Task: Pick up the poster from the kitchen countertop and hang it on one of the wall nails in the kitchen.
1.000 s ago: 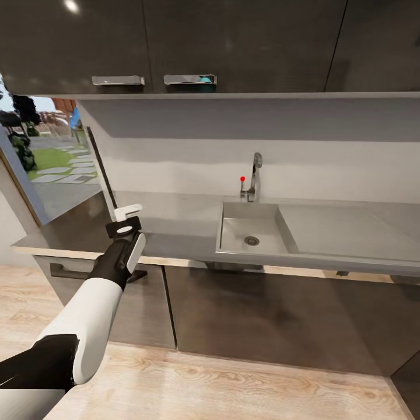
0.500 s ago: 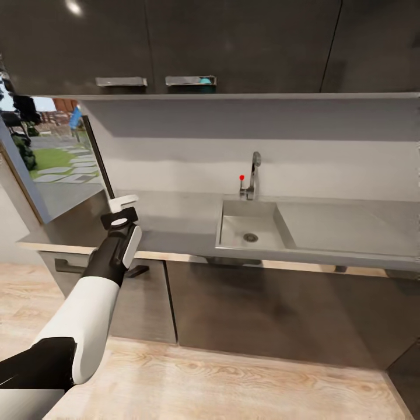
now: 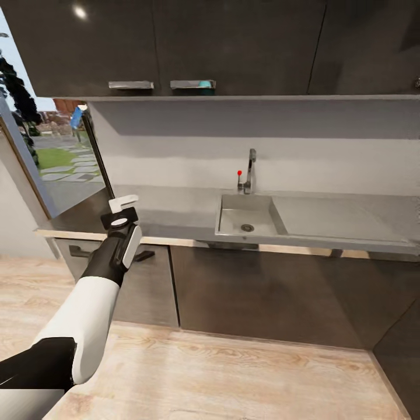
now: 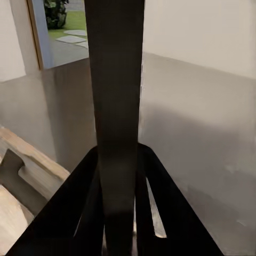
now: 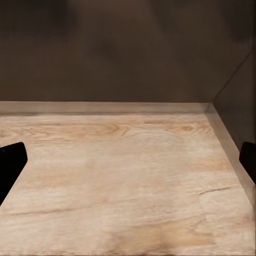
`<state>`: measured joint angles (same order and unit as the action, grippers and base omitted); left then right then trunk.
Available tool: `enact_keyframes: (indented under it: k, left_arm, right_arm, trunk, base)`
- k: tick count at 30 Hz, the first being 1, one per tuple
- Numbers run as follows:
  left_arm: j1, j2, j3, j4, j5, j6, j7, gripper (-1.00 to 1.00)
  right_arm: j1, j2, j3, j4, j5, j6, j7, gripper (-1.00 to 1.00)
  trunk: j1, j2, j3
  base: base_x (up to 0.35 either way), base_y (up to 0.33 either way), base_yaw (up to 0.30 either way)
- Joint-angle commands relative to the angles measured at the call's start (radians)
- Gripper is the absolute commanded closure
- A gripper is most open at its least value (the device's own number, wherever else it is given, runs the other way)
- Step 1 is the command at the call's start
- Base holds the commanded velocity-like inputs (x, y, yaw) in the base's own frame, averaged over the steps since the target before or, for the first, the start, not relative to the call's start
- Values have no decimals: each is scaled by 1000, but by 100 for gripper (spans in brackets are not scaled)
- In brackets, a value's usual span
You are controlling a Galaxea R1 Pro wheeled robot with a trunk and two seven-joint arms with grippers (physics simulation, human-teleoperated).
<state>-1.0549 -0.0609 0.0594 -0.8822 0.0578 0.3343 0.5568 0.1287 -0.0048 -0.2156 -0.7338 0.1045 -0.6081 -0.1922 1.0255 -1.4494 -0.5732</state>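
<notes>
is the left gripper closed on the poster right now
Yes. The left gripper is shut: its fingers clamp the poster's dark edge, held upright above the kitchen countertop.

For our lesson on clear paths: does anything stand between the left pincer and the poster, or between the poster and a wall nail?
Nothing stands between them: the left pincer is clamped on the poster, seen edge-on. No nail can be made out on the wall, so that path cannot be judged.

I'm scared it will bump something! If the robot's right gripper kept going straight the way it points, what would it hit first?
Probably the wooden floor. The right gripper is open and points down at the boards, with nothing in between. The dark cabinet fronts stand farther off, so it likely meets the floor before them.
</notes>
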Motion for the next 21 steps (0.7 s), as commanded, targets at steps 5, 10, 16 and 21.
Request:
enact_keyframes:
  k: [5,10,16,21]
  left_arm:
    - [-1,1,0,0,3,4,4,100]
    - [-1,1,-1,-1,4,3,4,100]
    - [-1,1,-1,-1,4,3,3,100]
    - [-1,1,-1,-1,4,2,3,100]
  right_arm:
    - [0,-2,-1,-1,11,1,-7,-100]
    - [0,-3,-1,-1,11,1,-7,-100]
    - [0,-4,-1,-1,11,1,-7,-100]
    - [0,-4,-1,0,11,1,-7,-100]
  trunk:
    - [-1,-1,-1]
    - [-1,-1,-1]
    - [-1,-1,-1]
    - [-1,-1,-1]
  base:
    - [-320,0,0]
    - [-332,0,0]
    - [-335,0,0]
    - [-335,0,0]
